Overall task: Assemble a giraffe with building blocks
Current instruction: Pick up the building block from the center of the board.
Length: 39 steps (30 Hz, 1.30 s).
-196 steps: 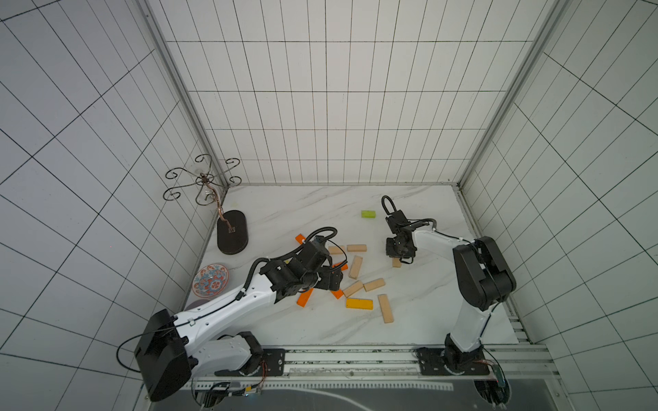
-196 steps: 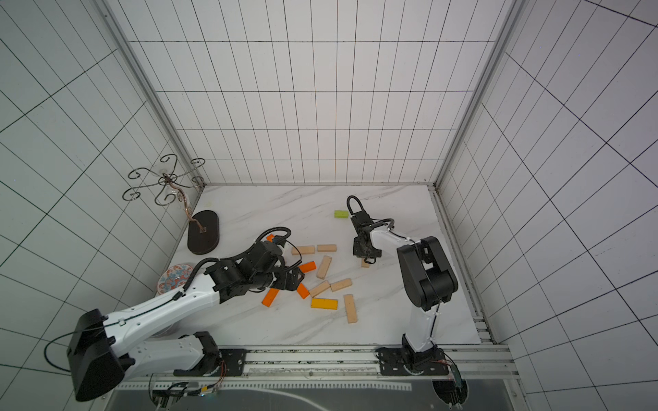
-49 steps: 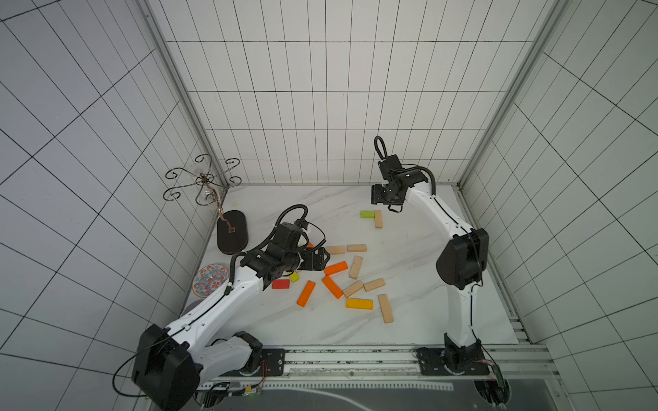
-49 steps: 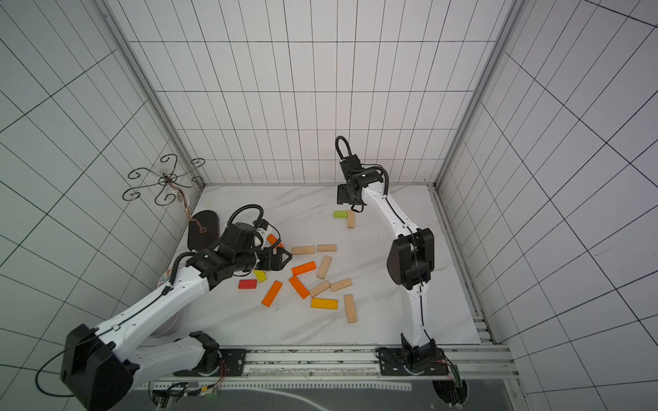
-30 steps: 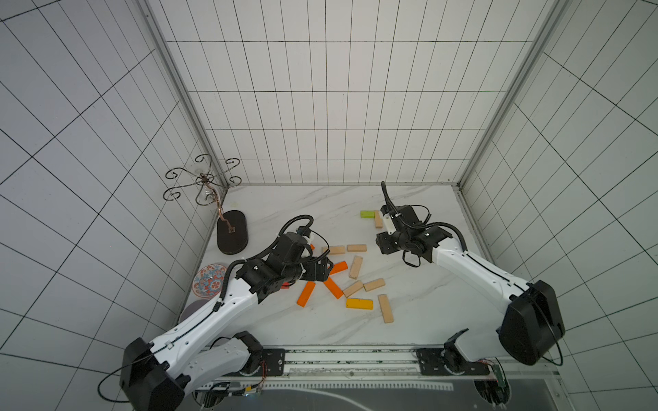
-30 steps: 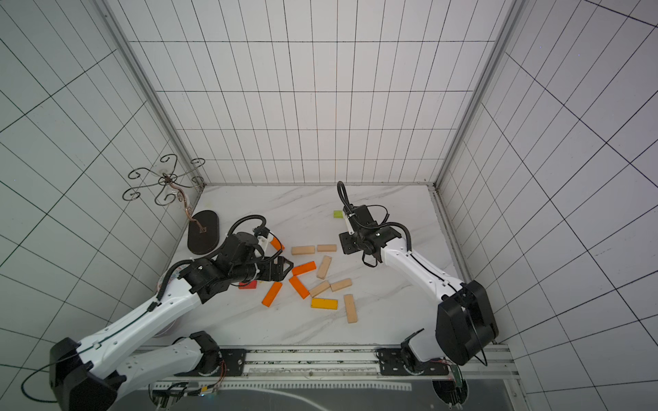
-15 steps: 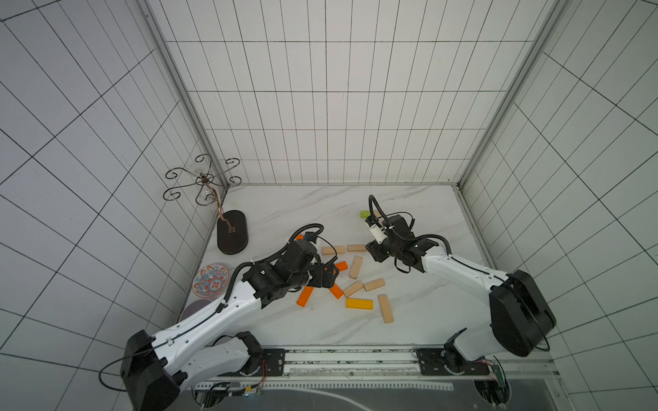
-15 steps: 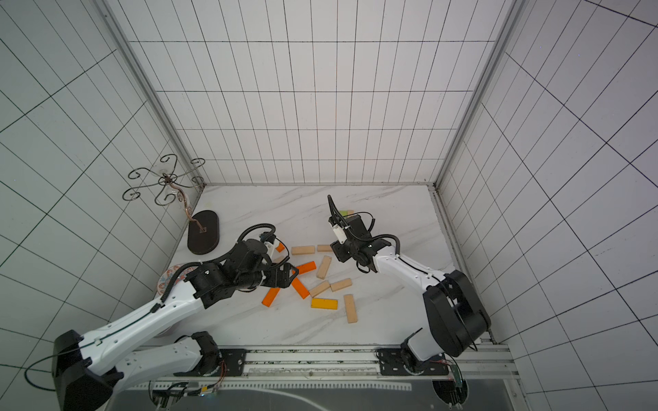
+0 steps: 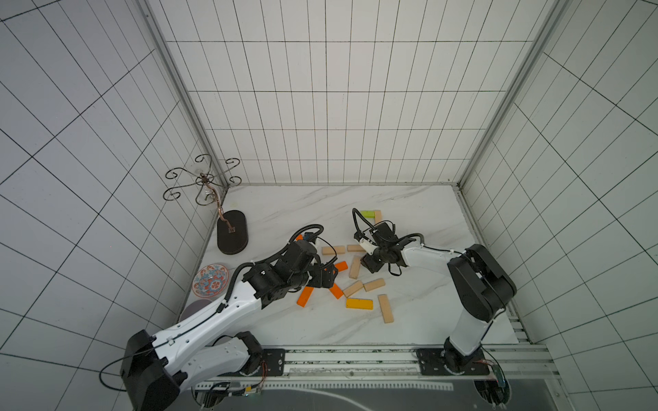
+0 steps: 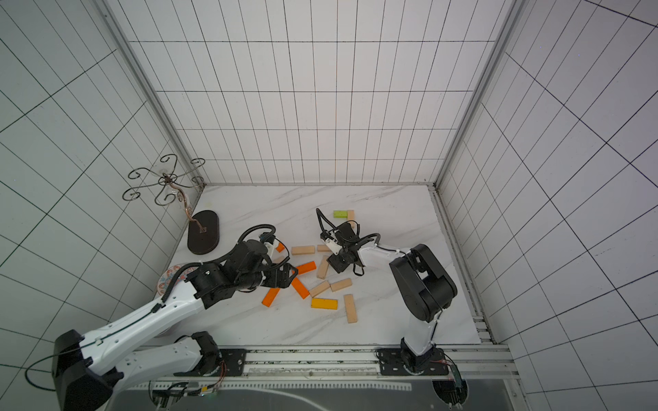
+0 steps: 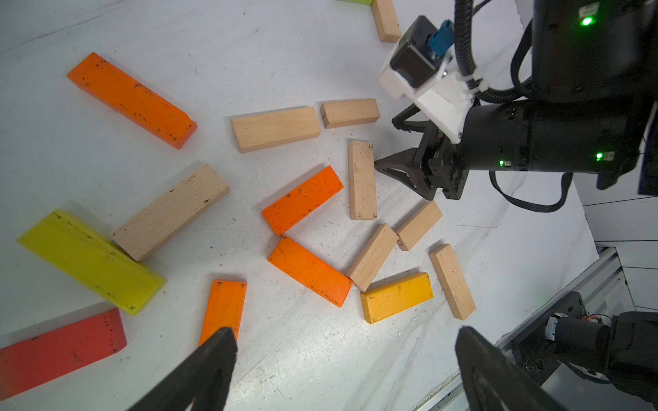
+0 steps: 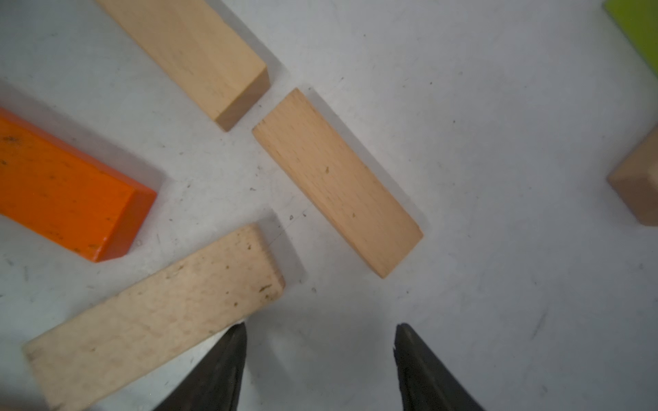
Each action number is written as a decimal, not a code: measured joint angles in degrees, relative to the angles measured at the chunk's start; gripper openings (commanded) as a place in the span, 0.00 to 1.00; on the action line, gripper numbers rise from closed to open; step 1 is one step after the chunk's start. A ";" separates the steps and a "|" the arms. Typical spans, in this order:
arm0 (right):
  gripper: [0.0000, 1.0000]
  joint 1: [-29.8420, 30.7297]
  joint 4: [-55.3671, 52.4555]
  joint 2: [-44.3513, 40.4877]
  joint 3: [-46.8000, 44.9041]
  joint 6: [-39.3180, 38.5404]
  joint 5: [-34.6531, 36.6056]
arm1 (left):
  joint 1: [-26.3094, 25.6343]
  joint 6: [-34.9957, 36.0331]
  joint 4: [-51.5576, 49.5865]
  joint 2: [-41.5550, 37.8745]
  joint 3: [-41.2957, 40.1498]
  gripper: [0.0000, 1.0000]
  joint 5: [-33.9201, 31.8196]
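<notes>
Now L hand, R hand both spread apart over blocks.

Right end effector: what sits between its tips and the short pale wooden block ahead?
The right wrist view shows only bare tabletop between the right end effector and the short pale wooden block; a speckled pale block lies beside that stretch.

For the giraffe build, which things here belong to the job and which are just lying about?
Job: pale wooden blocks, orange blocks, yellow blocks, green block, red block.
Lying about: patterned plate, wire stand on its dark oval base.
</notes>
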 measured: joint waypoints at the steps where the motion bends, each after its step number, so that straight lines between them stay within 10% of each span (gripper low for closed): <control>1: 0.68 0.00 -0.17 0.48 0.83 -0.37 0.09 | 0.00 0.02 0.04 -0.04 -0.07 0.96 -0.07; 22: 0.67 0.00 -6.05 10.62 16.00 -5.51 0.33 | 1.44 0.85 0.81 -2.75 -1.86 0.96 -0.90; 39: 0.16 -0.79 -13.00 8.76 17.16 10.08 4.42 | 3.04 1.75 1.31 -2.27 -1.86 0.96 -0.37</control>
